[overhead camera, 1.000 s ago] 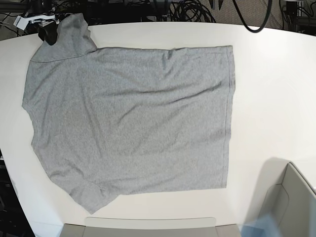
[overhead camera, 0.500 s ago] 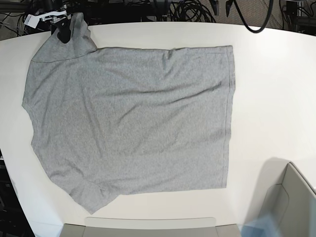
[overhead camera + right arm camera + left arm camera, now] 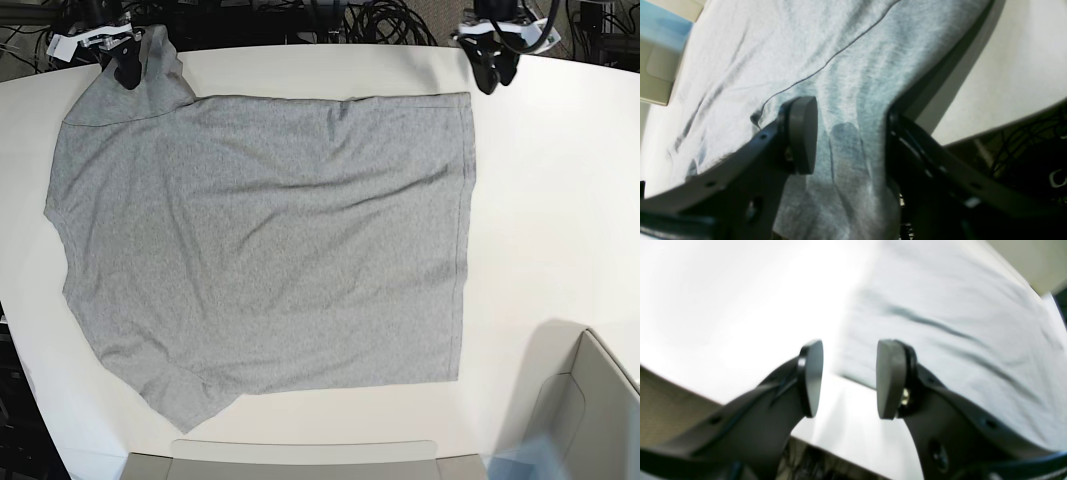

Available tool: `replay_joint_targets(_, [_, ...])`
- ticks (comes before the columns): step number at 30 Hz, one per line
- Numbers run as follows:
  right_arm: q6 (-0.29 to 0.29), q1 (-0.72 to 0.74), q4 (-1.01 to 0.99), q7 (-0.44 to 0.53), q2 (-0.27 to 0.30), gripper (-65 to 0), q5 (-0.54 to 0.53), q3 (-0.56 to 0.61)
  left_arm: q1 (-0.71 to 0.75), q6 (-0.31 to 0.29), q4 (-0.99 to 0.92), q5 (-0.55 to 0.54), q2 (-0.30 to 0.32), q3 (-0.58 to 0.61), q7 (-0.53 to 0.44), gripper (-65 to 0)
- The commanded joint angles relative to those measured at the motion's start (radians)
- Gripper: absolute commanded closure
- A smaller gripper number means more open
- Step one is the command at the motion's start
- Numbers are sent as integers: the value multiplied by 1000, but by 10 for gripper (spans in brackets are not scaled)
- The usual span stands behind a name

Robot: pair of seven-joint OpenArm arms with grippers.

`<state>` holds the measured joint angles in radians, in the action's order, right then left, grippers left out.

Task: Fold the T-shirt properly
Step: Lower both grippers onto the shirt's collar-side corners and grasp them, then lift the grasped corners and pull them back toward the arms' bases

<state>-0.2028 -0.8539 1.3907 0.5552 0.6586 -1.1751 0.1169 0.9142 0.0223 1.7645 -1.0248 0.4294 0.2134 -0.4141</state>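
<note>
The heather-grey T-shirt lies spread on the white table, plain side up, with its far-left sleeve bunched and raised. At that sleeve my right gripper stands open. In the right wrist view the sleeve cloth runs between the fingers of the right gripper and drapes over one of them. My left gripper hovers at the table's far edge, just beyond the shirt's far-right corner. Seen from the left wrist, the left gripper is open and empty, with the shirt lying ahead of it.
A beige bin stands at the near right corner with something blue beside it. A flat beige panel lies along the near edge. Black cables hang behind the far table edge.
The left gripper has come into the base view at the far right and has opened. The right gripper shifted slightly to the right at the sleeve.
</note>
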Motion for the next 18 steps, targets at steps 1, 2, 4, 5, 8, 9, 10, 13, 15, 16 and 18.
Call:
replay_joint_targets(1, [41,-17,-12,-62,11,-268,-9,4,-8,-20,10,-36,10,1,1,-266])
replay_joint_targets(2, [41,-17,-12,-62,11,-268,-9,4,-22,-20,-2,-79,24,1,13,-266])
replay_joint_targets(4, [41,-17,-12,-62,11,-268,-9,2,-36,-20,-16,-130,53,4,51,-266])
replay_joint_targets(5, [41,-17,-12,-62,11,-268,-9,-3,-40,-20,-25,-151,59,4,88,-266])
replay_joint_targets(8, [41,-18,-11,-62,10,-268,-9,-26,-99,-15,-42,-190,58,-6,203,-266])
replay_joint_targets(9, [41,-18,-11,-62,10,-268,-9,-26,-111,-14,-56,-193,56,-6,222,-266])
replay_joint_targets(10, [41,-18,-9,-62,10,-268,-9,-26,-120,-12,-71,-193,56,-6,226,-264])
replay_joint_targets(13, [41,-18,-7,-62,10,-268,-9,-26,-129,-12,-110,-205,56,-6,223,-244])
replay_joint_targets(15, [41,-18,-9,-62,10,-268,-9,-26,-132,-12,-122,-220,56,-6,229,-244])
replay_joint_targets(16, [41,-18,-11,-62,10,-268,-9,-26,-132,-12,-127,-228,56,-2,229,-244])
replay_joint_targets(18, [41,-18,-12,-62,10,-268,-9,-26,-132,-15,-134,-234,58,4,234,-245])
